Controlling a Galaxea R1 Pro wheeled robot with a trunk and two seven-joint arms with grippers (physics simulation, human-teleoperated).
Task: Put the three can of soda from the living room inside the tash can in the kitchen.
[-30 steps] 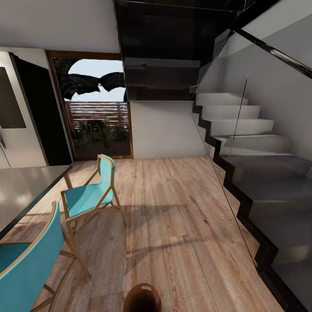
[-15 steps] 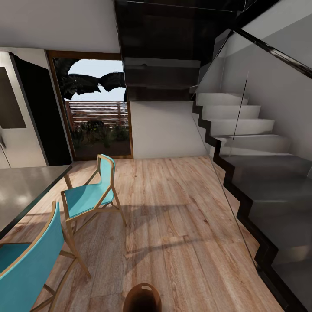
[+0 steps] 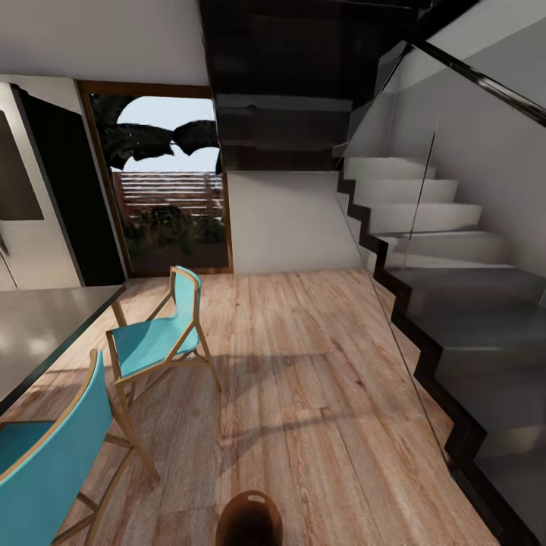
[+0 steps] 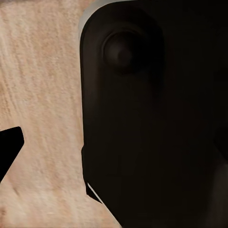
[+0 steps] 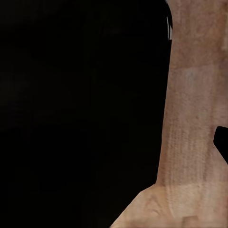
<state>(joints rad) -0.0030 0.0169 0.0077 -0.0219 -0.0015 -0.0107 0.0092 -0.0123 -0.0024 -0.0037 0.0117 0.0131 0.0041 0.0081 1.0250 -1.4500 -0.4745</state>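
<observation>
The tash can [image 3: 229,525], a round brown bin with a slot handle near its rim, stands on the wood floor at the bottom middle of the head view, close in front of me. The cans of soda are out of view. In the left wrist view a dark part of my own body [image 4: 152,118] hangs over the wood floor, with a black tip [image 4: 9,149] at the picture's edge. The right wrist view has the same dark body [image 5: 80,114] and a black tip [image 5: 222,142]. Neither view lets me judge how the jaws stand.
A steel fridge [image 3: 30,205] stands at the far left. A grey table [image 3: 38,326] with two teal chairs [image 3: 155,341] [image 3: 45,462] takes the left side. Stairs behind a glass panel [image 3: 455,303] run along the right. A wood-framed glass door [image 3: 171,189] is ahead. Open wood floor [image 3: 318,394] lies between them.
The whole picture has shifted slightly upward, so the camera has moved a little. Nothing in the room has moved.
</observation>
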